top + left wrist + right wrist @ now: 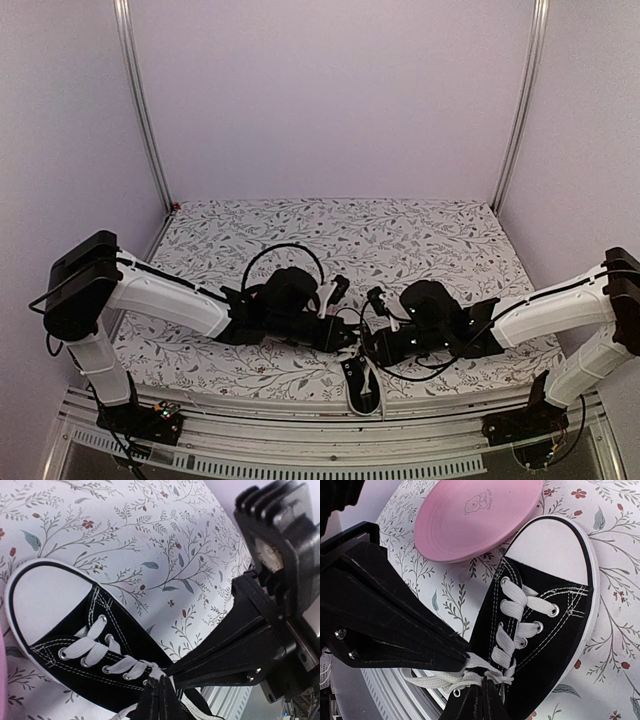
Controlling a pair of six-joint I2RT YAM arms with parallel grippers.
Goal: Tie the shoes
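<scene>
The black canvas sneaker [362, 385] with white laces lies at the table's near edge, between the two arms. In the left wrist view its white toe cap [45, 600] points up-left and the laces [95, 650] run toward my left gripper [161, 681], which is shut on a white lace at the shoe's throat. In the right wrist view the sneaker [560, 630] shows toe up, and my right gripper [484, 686] is shut on the lace crossing [487, 672]. The two grippers meet tip to tip over the shoe's tongue [356, 348]. A loose lace end [427, 680] trails left.
A pink plate [475, 515] lies just beyond the shoe's toe, touching or almost touching it; the left arm hides it in the top view. The floral tablecloth [400, 240] stretches behind. A ribbed metal rail [300, 440] runs along the near edge beside the shoe's heel.
</scene>
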